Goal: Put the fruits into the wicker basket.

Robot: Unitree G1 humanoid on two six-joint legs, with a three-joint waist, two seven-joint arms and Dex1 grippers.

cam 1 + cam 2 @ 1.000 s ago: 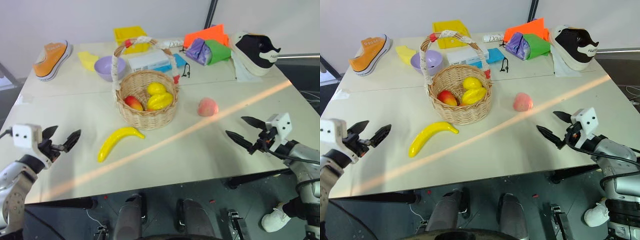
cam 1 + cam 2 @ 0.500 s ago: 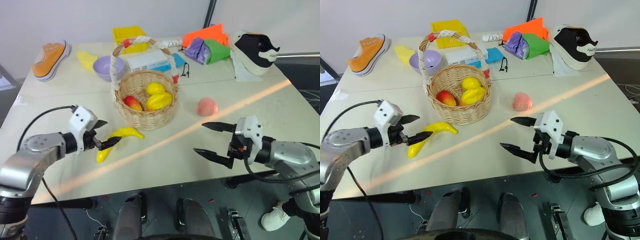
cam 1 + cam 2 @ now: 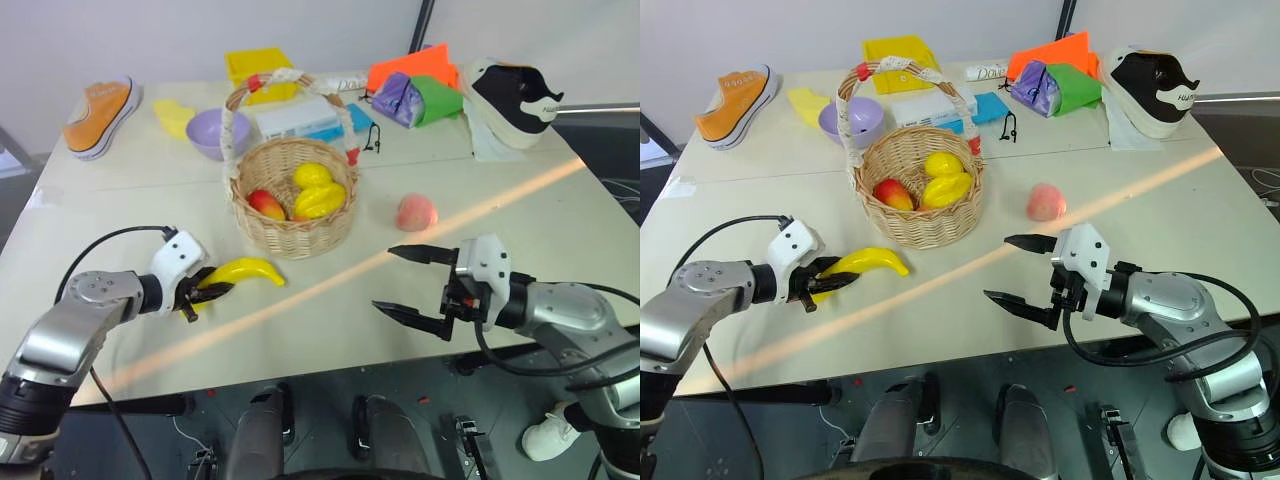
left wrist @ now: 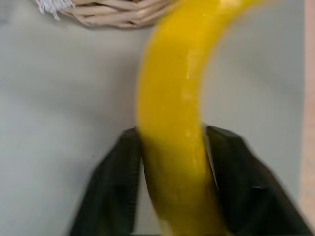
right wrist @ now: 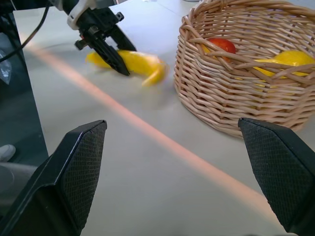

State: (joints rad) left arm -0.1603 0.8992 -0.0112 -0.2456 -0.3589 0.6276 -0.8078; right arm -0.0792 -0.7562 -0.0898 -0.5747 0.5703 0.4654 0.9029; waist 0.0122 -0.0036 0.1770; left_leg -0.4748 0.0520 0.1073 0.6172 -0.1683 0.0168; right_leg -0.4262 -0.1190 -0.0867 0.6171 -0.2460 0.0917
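left hand: the left hand (image 3: pixel 200 291) is clamped on the near end of the banana (image 3: pixel 243 271), one black finger (image 4: pixel 116 187) on each flank; the fruit lies on the surface (image 3: pixel 330 300) just in front of the wicker basket (image 3: pixel 293 200).
right hand: the right hand (image 3: pixel 1025 272) hangs with its fingers spread wide and nothing between them, above the surface's front edge, well short of the peach (image 3: pixel 1045 202).
step in hand: lifting the banana, as I judge it; the grip sits far off centre, so the long free end will likely droop or swing. Raise it slowly, clear the rim, and pass beside the arched handle (image 3: pixel 262 84), not under it.
banana: long, curved, glossy smooth yellow plastic by the look of it; slippery between the pads.
peach: small, round, pinkish-orange, matt; liable to roll; it sits on the surface to the right of the basket, apart from it.
wicker basket: round, tan woven cane with a ridged rim; the handle is wrapped in white with red bands at its ends; yellow lemons (image 3: pixel 316 190) and a red-yellow fruit (image 3: pixel 266 205) already lie inside, leaving little flat room.
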